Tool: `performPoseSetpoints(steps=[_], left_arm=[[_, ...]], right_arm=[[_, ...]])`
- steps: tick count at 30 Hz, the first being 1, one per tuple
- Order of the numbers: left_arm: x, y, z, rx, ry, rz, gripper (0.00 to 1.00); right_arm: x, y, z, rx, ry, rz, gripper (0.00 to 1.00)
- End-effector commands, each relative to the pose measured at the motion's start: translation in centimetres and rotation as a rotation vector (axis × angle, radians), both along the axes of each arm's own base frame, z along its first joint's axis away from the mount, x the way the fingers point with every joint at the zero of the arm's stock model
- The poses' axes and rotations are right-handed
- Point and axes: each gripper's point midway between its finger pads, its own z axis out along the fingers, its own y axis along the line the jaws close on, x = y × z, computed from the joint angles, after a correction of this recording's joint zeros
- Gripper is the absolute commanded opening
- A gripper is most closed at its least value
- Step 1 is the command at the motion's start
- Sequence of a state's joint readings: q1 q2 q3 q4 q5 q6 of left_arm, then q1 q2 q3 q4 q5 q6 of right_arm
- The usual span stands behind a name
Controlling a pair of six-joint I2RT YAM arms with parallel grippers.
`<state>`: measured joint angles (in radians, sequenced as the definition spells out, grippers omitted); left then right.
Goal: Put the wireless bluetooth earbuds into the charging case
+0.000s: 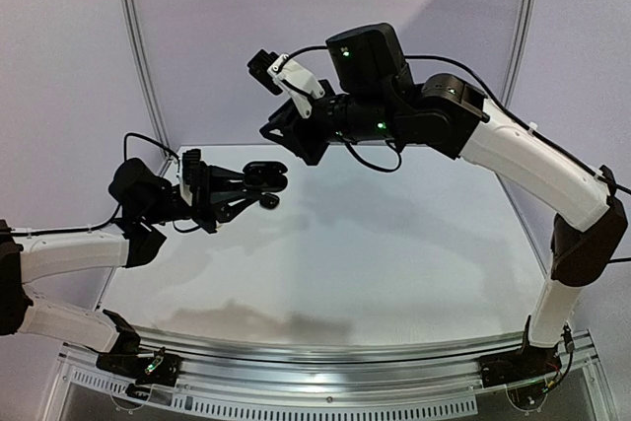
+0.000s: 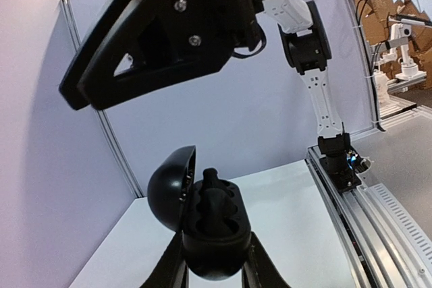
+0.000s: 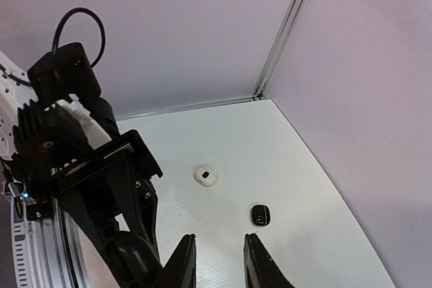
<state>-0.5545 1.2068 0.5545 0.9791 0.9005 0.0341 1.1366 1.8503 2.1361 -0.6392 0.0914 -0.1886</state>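
Well, my left claw [image 2: 214,257] is clamped tight around the base of a glossy black oval plastic charging case [image 2: 214,234]. Its lid is hinged up, and I hold it in the air over the white table [image 1: 394,263]. Dark moulded shapes fill its base; whether an earbud sits among them I cannot tell. My right claw [image 3: 219,242] hangs above the case, jaws parted a little with nothing between them. On the table lie a small white case [image 3: 206,176] and a small black case [image 3: 260,215], apart from each other.
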Motion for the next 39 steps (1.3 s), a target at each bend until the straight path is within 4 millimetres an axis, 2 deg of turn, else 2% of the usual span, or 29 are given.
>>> performPoseSetpoints(steps=[1, 5, 7, 9, 13, 18, 22, 25, 31, 36, 39], left_arm=[[-0.1, -0.2, 0.6, 0.001, -0.017, -0.016, 0.00], [0.0, -0.2, 0.2, 0.006, 0.036, -0.018, 0.00], [-0.1, -0.2, 0.2, 0.006, 0.036, -0.022, 0.00], [-0.2, -0.2, 0.3, 0.005, 0.025, -0.021, 0.00], [-0.4, -0.1, 0.5, 0.000, -0.024, -0.022, 0.00], [-1.0, -0.2, 0.4, 0.014, -0.113, -0.037, 0.00], [-0.7, -0.2, 0.4, 0.022, -0.162, -0.012, 0.00], [0.0, 0.0, 0.7, 0.007, -0.130, 0.024, 0.00], [0.9, 0.2, 0.9, -0.013, -0.064, 0.063, 0.00], [1.1, 0.1, 0.9, -0.016, 0.006, 0.051, 0.00], [1.3, 0.1, 0.8, -0.025, 0.140, 0.027, 0.00]], right_arm=[[0.8, 1.2, -2.3, -0.023, 0.052, -0.018, 0.25], [-0.1, 0.9, 0.2, 0.061, 0.023, 0.015, 0.25], [-0.2, 0.6, 0.6, 0.063, 0.022, 0.019, 0.25], [-0.4, 0.5, -0.1, 0.036, 0.035, 0.025, 0.24], [0.6, 0.5, -3.0, -0.046, 0.063, -0.028, 0.24], [1.6, 0.5, -4.4, -0.096, 0.084, -0.066, 0.24], [0.8, 1.0, -6.2, -0.142, 0.129, -0.009, 0.24], [-0.3, 1.2, -6.6, -0.149, 0.156, 0.040, 0.24], [-2.2, 1.3, -5.9, -0.136, 0.155, 0.108, 0.22], [-0.9, 0.4, -5.7, -0.144, 0.122, 0.019, 0.22], [0.1, -0.2, -4.1, -0.106, 0.094, -0.039, 0.26]])
